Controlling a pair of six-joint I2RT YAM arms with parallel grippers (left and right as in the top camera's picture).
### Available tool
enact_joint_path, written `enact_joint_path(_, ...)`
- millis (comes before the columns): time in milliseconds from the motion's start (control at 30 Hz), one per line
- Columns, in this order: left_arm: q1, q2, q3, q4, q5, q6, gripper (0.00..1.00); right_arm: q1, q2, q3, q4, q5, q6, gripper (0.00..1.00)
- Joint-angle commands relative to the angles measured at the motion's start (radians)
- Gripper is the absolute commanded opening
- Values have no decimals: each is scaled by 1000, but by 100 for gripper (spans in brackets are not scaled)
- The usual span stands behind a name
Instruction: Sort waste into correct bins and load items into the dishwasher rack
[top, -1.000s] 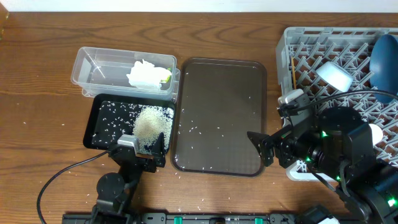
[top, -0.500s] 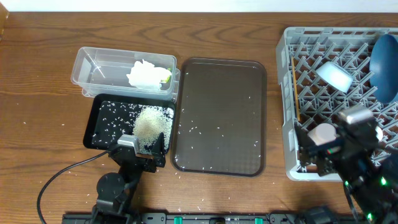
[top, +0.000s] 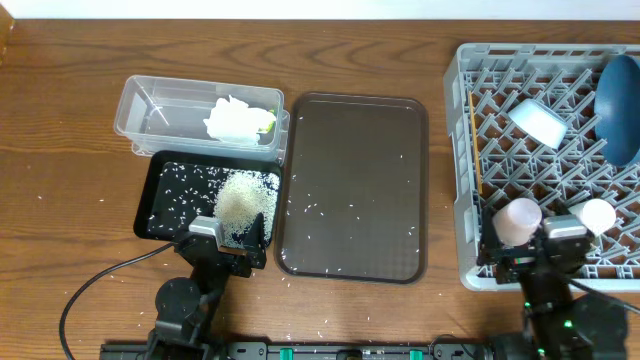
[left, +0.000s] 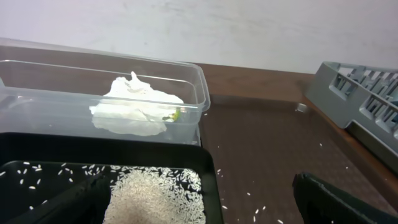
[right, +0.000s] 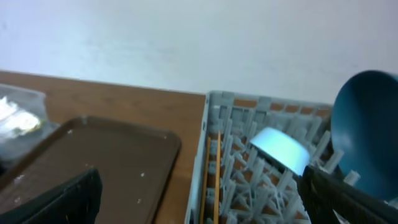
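Okay, both grippers spread wide, nothing held.
Left gripper (top: 228, 245) lower left at the black tray (top: 160, 215); rice pile (top: 245, 198) in it, stray grains on the brown serving tray (top: 350, 180) mid-frame. Tissue (top: 232, 120) and yellow-green wrapper (top: 267, 122) in the clear tub (top: 150, 110), upper left. Right gripper (right: 202, 199) lower right at the dishwasher rack (top: 470, 150), which holds the blue plate (top: 620, 95), bowl (top: 540, 122), pink cup (top: 518, 220), white cup (top: 598, 215) and chopsticks (top: 473, 130).

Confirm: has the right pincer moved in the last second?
Yes. Overhead, the right pincer has pulled right, off the brown tray's right edge, back over the rack's near edge.
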Motion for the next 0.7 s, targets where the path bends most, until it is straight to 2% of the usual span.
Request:
enact_joint_path(0,-3,-7,-23,-11,13,-5,96,-11,-91,-135,82,5,-13,99)
enact_joint_path(100,-3,-7,-24,-11,13,-6,96,-13,-154,-243,156,11,-13,99)
enact_joint_path(467,-3,-7,-24,-11,13,-6,96,-14,-151,-493,526,3,10,99)
enact_joint_path(667,-3,-7,-24,-11,13,-5,96,-14,-151,-491,510,3,9,99)
